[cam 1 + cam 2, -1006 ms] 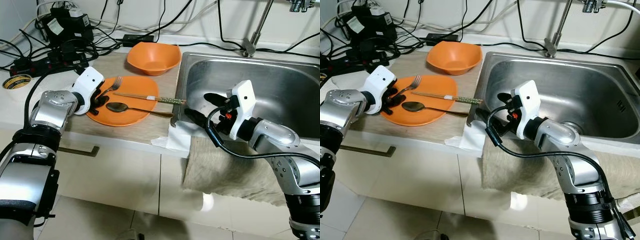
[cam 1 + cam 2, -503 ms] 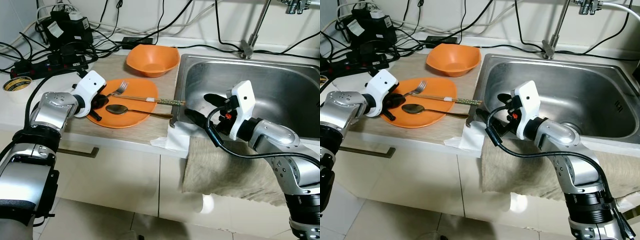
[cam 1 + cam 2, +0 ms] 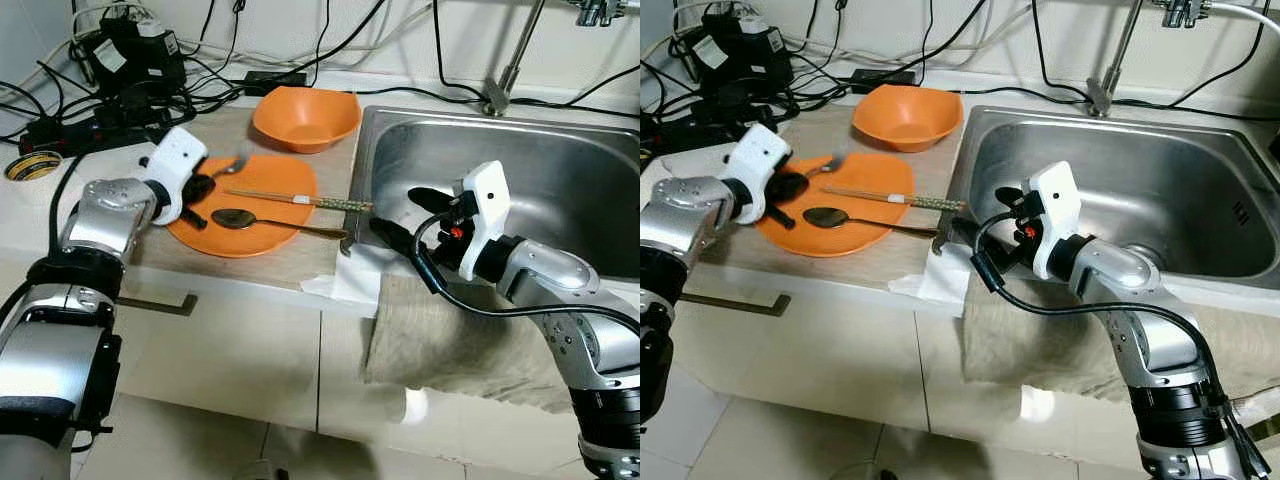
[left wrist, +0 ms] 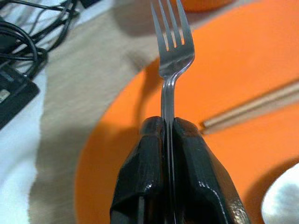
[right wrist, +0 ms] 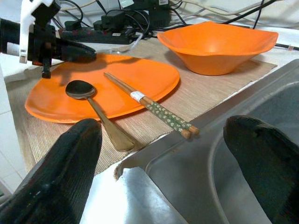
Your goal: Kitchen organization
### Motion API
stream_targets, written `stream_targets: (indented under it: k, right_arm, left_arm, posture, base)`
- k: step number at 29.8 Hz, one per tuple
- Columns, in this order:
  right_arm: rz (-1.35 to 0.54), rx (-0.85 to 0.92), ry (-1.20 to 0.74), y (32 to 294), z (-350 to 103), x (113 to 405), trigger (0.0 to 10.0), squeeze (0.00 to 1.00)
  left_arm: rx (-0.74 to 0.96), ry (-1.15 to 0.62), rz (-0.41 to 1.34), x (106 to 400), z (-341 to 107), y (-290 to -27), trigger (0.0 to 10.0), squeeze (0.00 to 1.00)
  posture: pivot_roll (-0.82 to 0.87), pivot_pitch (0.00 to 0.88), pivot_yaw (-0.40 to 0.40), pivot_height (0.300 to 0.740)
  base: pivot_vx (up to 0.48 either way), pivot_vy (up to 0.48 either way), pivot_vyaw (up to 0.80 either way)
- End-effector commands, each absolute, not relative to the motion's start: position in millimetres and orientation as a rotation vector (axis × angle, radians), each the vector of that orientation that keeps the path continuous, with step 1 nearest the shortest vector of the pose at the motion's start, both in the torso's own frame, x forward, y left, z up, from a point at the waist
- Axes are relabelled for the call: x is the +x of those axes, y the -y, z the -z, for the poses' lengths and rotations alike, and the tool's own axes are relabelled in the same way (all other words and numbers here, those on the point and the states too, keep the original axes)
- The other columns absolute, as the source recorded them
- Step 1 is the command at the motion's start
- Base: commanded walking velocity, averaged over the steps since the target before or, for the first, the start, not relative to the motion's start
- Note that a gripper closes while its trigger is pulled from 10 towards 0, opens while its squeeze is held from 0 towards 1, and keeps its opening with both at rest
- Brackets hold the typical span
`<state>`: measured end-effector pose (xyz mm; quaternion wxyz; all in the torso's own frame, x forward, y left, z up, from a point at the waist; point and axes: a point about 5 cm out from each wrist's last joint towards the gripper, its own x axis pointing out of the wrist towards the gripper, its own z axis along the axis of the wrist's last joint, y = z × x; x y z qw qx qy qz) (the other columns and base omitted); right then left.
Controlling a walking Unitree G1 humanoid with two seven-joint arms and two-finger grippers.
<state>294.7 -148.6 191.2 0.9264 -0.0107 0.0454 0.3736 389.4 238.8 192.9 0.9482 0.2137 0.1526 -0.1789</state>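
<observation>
An orange plate [image 3: 262, 208] lies on a woven mat, bearing a spoon [image 3: 234, 216] and a pair of chopsticks [image 3: 298, 198] that reach toward the sink [image 3: 560, 170]. My left gripper [image 3: 203, 186] is at the plate's left rim, shut on the handle of a fork [image 4: 172, 42], whose tines hang just above the plate. An orange bowl [image 3: 306, 117] stands behind the plate. My right gripper [image 3: 405, 215] is open over the sink's left front corner, with nothing between its fingers [image 5: 70, 163].
Power strips and tangled cables [image 3: 120, 85] crowd the counter's back left, with a tape roll [image 3: 33, 163] beside them. A beige towel [image 3: 450, 340] hangs over the counter front under my right arm, next to white paper [image 3: 345, 275]. The faucet [image 3: 508, 70] rises behind the sink.
My left gripper has shut on the fork's handle and raised it a little off the plate, toward the back left. The right arm has stayed put.
</observation>
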Motion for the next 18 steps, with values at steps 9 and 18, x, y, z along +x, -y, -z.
stream_targets:
  k: [9,18]
  right_arm:
    - [-0.631,0.079,-0.037,148.8,-198.3,307.2,10.0,0.0]
    - [-0.609,0.11,-0.04,142.5,-194.5,310.3,10.0,0.0]
  left_arm:
    - [0.328,-0.104,0.403,397.7,-224.0,-203.1,0.0,0.0]
    - [0.288,-0.081,0.479,392.2,-208.5,-174.3,0.0,0.0]
  posture:
    - [-0.02,0.0,0.027,0.732]
    - [-0.02,0.0,0.028,0.732]
  base:
    - [0.0,0.0,0.0]
    - [0.0,0.0,0.0]
